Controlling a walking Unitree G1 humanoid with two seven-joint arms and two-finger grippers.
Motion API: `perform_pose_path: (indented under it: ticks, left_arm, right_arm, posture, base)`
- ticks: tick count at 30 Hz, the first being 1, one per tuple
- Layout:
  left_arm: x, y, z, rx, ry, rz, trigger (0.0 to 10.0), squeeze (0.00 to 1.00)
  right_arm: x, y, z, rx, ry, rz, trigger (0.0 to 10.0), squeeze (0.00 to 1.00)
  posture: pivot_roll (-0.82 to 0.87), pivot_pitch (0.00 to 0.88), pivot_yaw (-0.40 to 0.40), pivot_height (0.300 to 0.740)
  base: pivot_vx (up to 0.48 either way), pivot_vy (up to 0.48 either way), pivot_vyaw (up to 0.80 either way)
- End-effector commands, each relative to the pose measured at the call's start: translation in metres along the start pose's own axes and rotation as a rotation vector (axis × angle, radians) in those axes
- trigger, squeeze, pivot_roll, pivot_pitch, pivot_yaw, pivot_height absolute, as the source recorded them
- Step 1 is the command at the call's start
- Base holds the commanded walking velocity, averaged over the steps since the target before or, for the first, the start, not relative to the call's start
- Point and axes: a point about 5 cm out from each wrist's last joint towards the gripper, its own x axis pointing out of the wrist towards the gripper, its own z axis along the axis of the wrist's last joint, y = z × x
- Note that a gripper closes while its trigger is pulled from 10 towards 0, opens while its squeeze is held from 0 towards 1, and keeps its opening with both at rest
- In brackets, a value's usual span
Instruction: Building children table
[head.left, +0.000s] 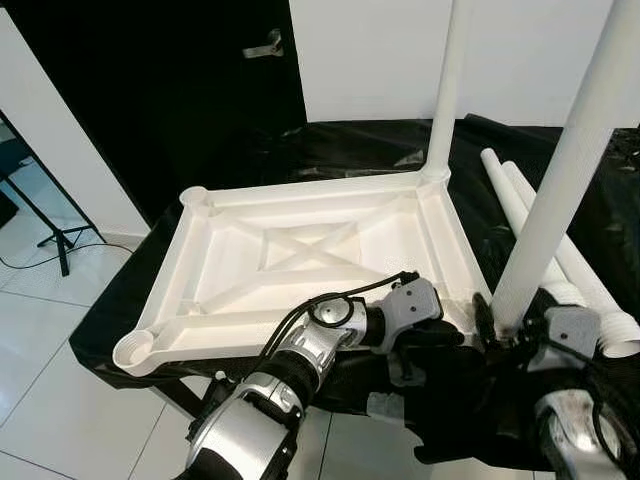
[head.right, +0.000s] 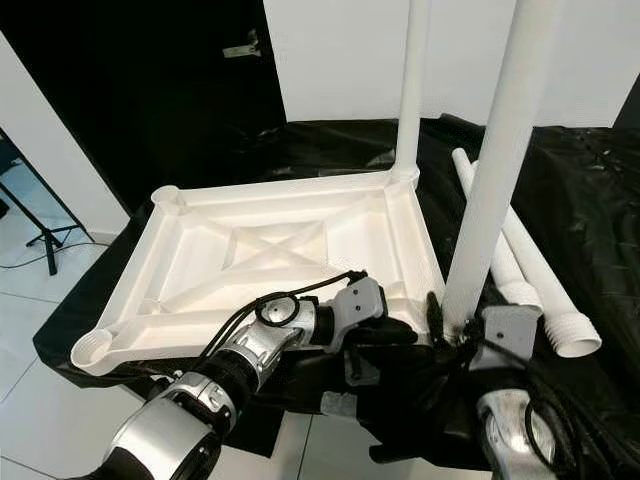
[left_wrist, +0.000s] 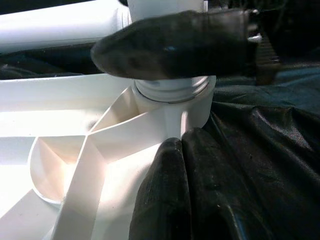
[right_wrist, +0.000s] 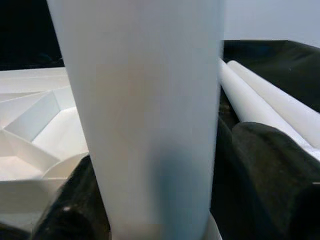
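Right fingers (right_wrist: 270, 165) around upright leg (head.left: 560, 180)

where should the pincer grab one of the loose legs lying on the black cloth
Grip the nearer loose leg across its plain round shaft, about midway, coming from above. It lies flat beside the other leg, so the top is open; the threaded end is ridged and must stay clear for the tabletop socket.

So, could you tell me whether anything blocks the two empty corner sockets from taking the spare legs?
Nothing visible does: both sockets of the tabletop sit open, and the spare legs lie beside it on the black sheet.
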Motion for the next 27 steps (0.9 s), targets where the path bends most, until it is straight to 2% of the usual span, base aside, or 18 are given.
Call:
perform_pose_path:
  ticks: [1, 2, 3, 6, 14, 15, 16, 23, 27]
  left_arm:
    - [-0.003, -0.027, -0.056, -0.176, 0.226, -0.007, 10.0, 0.00]
    - [-0.002, -0.027, -0.056, -0.176, 0.225, -0.007, 10.0, 0.00]
    - [-0.002, -0.027, -0.056, -0.176, 0.225, -0.007, 10.0, 0.00]
    - [-0.002, -0.027, -0.055, -0.178, 0.223, -0.005, 10.0, 0.00]
    - [-0.002, -0.027, -0.056, -0.180, 0.224, -0.001, 10.0, 0.00]
    - [-0.002, -0.028, -0.056, -0.180, 0.224, -0.002, 10.0, 0.00]
    - [-0.002, -0.028, -0.056, -0.180, 0.225, -0.003, 10.0, 0.00]
    - [-0.002, -0.028, -0.056, -0.178, 0.223, -0.007, 10.0, 0.00]
    - [-0.001, -0.028, -0.056, -0.178, 0.222, -0.007, 10.0, 0.00]
  right_arm:
    - [0.001, -0.008, -0.005, -0.028, 0.036, 0.006, 10.0, 0.00]
    - [0.003, -0.007, -0.004, -0.037, 0.035, 0.057, 10.0, 0.00]
    - [0.003, -0.007, -0.004, -0.037, 0.035, 0.057, 10.0, 0.00]
    - [0.005, -0.002, -0.001, -0.057, 0.036, 0.203, 10.0, 0.00]
    - [0.004, -0.001, -0.002, -0.066, 0.053, 0.268, 10.0, 0.00]
    - [0.002, -0.001, -0.006, -0.067, 0.076, 0.315, 9.1, 0.00]
    - [0.001, -0.001, -0.009, -0.069, 0.093, 0.349, 0.0, 0.00]
    - [-0.002, -0.001, -0.011, -0.063, 0.107, 0.395, 0.0, 0.00]
    - [-0.005, 0.003, -0.011, -0.020, 0.115, 0.373, 0.0, 0.00]
  posture:
    - [0.01, 0.000, 0.099, 0.740]
    - [0.01, 0.000, 0.097, 0.740]
    - [0.01, 0.000, 0.097, 0.740]
    - [0.01, 0.000, 0.096, 0.740]
    - [0.01, 0.000, 0.096, 0.740]
    - [0.01, 0.000, 0.099, 0.740]
    - [0.01, 0.000, 0.099, 0.740]
    - [0.01, 0.000, 0.099, 0.740]
    - [0.01, 0.000, 0.097, 0.740]
  base:
    - [0.000, 0.000, 0.00]
    - [0.000, 0.000, 0.00]
    - [0.000, 0.000, 0.00]
    - [0.000, 0.000, 0.00]
    - [0.000, 0.000, 0.00]
    - [0.000, 0.000, 0.00]
    - [0.000, 0.000, 0.00]
    - [0.000, 0.000, 0.00]
    - [0.000, 0.000, 0.00]
